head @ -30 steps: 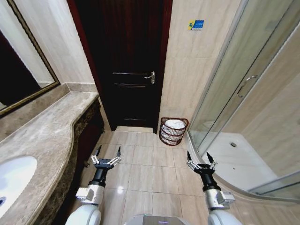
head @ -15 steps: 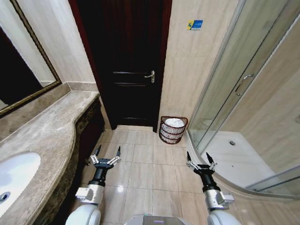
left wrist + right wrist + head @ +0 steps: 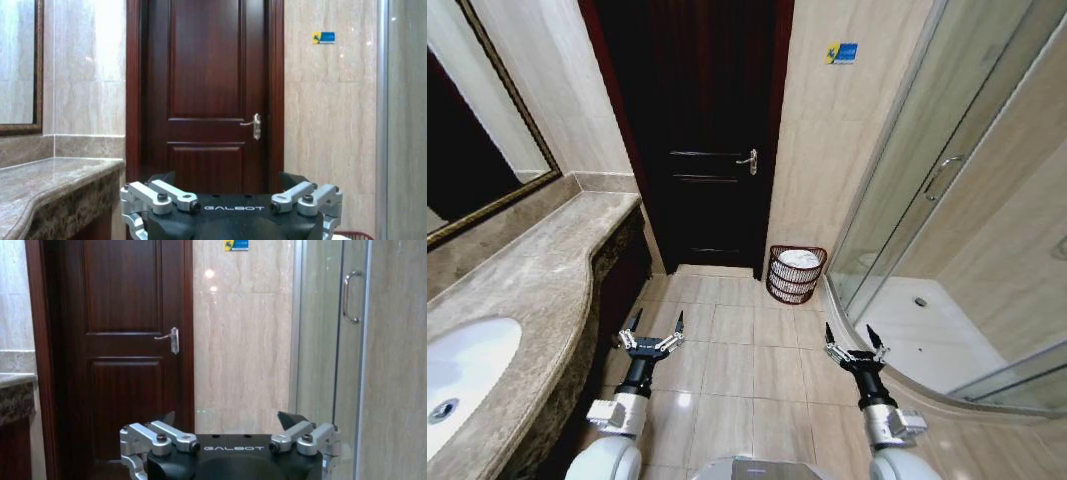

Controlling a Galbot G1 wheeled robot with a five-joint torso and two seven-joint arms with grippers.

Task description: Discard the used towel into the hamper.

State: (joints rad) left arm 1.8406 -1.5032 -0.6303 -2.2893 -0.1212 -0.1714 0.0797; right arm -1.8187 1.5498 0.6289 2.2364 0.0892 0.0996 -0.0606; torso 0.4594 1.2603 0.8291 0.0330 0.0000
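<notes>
The hamper (image 3: pixel 796 275), a small round dark red-brown wicker basket, stands on the floor in the corner between the dark door and the shower glass. A white towel (image 3: pixel 798 259) lies bunched inside it, showing over the rim. My left gripper (image 3: pixel 654 322) hangs open over the floor tiles, low and left of centre, holding nothing. My right gripper (image 3: pixel 855 333) is open as well, low and right of centre, and empty. Both are well short of the hamper. In the left wrist view a sliver of the hamper's rim (image 3: pixel 353 235) shows beyond the gripper.
A dark wooden door (image 3: pixel 707 130) with a metal handle (image 3: pixel 749 162) is straight ahead. A marble counter (image 3: pixel 537 270) with a white sink (image 3: pixel 462 370) runs along the left. The curved glass shower enclosure (image 3: pixel 927 220) closes off the right. Tan floor tiles (image 3: pixel 742 360) lie between.
The whole head view has shifted slightly, so the camera has moved: more of the sink shows and the hamper sits a little higher. Both arms keep their pose.
</notes>
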